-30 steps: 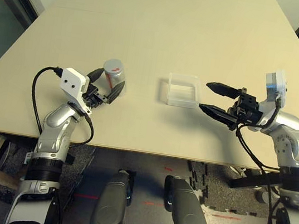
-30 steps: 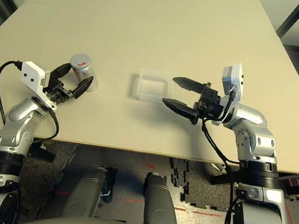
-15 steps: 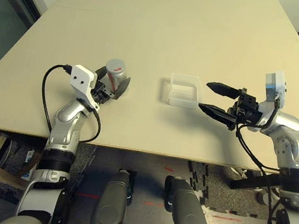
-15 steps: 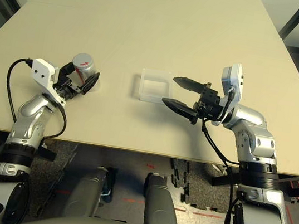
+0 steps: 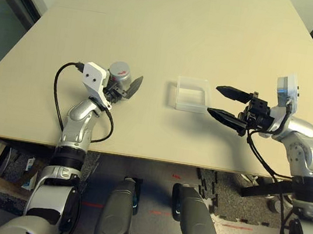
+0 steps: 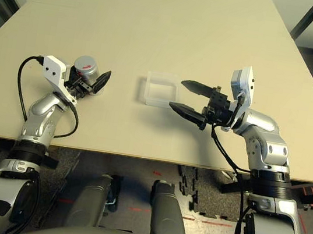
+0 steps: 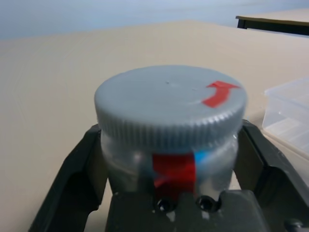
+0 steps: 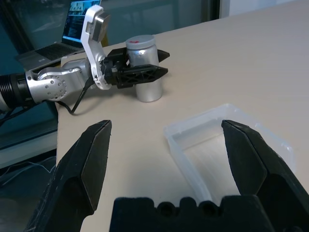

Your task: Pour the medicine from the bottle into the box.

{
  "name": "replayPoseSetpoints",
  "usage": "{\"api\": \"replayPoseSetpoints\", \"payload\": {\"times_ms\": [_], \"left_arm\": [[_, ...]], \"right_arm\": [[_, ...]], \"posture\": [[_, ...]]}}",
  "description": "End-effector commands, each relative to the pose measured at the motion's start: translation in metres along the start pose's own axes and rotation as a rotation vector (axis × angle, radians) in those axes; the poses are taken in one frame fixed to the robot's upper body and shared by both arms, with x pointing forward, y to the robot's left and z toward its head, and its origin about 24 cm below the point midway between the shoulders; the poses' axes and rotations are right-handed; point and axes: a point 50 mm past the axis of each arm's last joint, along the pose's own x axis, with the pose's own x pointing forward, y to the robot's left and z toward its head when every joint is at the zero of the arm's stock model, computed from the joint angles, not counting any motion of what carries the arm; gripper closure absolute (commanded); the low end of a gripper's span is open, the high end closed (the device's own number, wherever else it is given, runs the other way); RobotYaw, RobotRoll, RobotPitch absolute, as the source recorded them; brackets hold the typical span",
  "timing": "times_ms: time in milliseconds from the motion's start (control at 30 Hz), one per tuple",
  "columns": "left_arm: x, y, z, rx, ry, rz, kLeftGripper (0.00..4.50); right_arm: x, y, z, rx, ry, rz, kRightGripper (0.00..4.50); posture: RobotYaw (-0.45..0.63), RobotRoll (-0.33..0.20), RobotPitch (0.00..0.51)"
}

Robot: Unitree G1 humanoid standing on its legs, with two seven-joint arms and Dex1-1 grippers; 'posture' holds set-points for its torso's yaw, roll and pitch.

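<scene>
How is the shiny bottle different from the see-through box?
The bottle is a tall grey cylinder with a cap on; the box is low, square and open-topped. The bottle is solid grey with red marks; the box is clear. The bottle stands between the left gripper's fingers; the box sits untouched. Both rest on the table.

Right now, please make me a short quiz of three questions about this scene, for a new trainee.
1. True or false: the bottle stands upright on the table with its grey cap on.
2. Which thing lies nearest the right gripper? A) the bottle B) the clear box C) the cap
3. Fill in: the left gripper has one finger on each ______ of the bottle.

Key:
1. True; the left wrist view shows the ribbed cap with a red arrow on top.
2. B; the open fingers point at the box from its right.
3. Side; whether they press on it I cannot tell.
</scene>
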Motion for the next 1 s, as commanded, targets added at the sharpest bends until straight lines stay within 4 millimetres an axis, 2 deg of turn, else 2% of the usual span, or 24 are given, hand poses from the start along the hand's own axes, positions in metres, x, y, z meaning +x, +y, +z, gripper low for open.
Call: {"api": "replayPoseSetpoints", "payload": {"times_ms": [33,100,400,533,700,1000], "left_arm": [[0.001,-0.003,-0.005,-0.002,0.017,-0.012,1.29],[0.001,-0.003,-0.005,-0.003,0.017,-0.014,1.92],[0.001,-0.003,0.001,-0.015,0.002,-0.049,1.91],[0.005,-0.002,0.014,-0.032,-0.029,-0.086,1.91],[0.016,-0.010,0.032,-0.048,-0.032,-0.230,1.91],[0.045,-0.033,0.063,-0.104,-0.040,-0.456,1.91]], "right_arm": [[0.002,0.003,0.001,-0.020,0.004,0.009,0.00],[0.002,0.004,0.001,-0.019,0.005,0.008,0.00],[0.002,0.003,0.001,-0.016,0.002,0.008,0.00],[0.003,0.002,0.004,-0.016,-0.002,0.006,0.00],[0.007,-0.001,0.011,-0.017,-0.005,0.015,0.00],[0.028,-0.006,0.025,-0.028,0.036,0.059,0.00]], "posture": [[-0.12,0.000,0.179],[-0.12,0.000,0.179],[-0.12,0.000,0.182],[-0.11,0.000,0.182],[-0.11,0.000,0.179],[-0.13,0.000,0.171]]}}
